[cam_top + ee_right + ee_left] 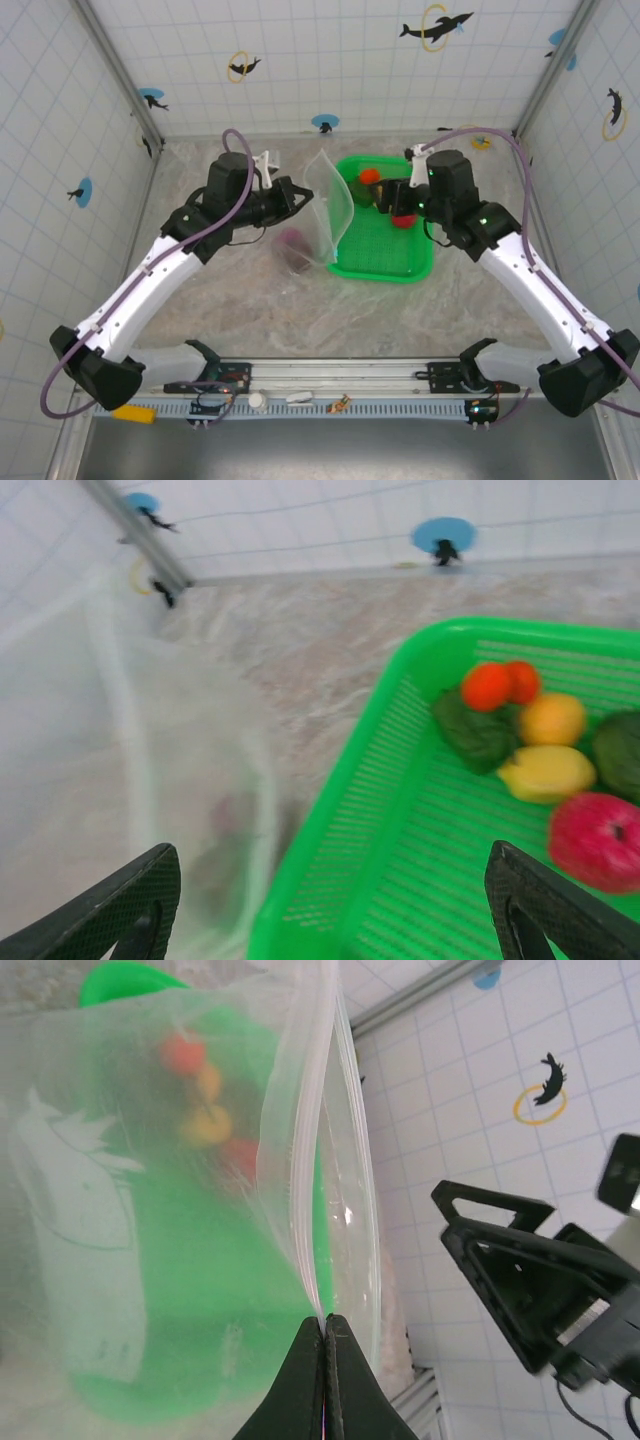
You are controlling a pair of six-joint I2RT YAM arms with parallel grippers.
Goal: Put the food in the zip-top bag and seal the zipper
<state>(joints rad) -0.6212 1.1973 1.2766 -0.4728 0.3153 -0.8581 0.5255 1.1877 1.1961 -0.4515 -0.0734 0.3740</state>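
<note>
Left gripper (323, 1322) clamped shut on zipper (312, 1180), holding bag (335, 205) upright on table (250, 300), just beside basket (340, 820). Right gripper (330, 915) fingers wide apart, above basket's far half. Food (547, 773) in basket: orange, yellow, red, dark green pieces. Magenta piece (292, 240) at bag's base; inside or beside, cannot tell.

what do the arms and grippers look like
The left arm and right arm: white links, black joints and bases, a purple cable looping along each. The left gripper and right gripper: black, tapered fingers with a fine textured surface.
</note>
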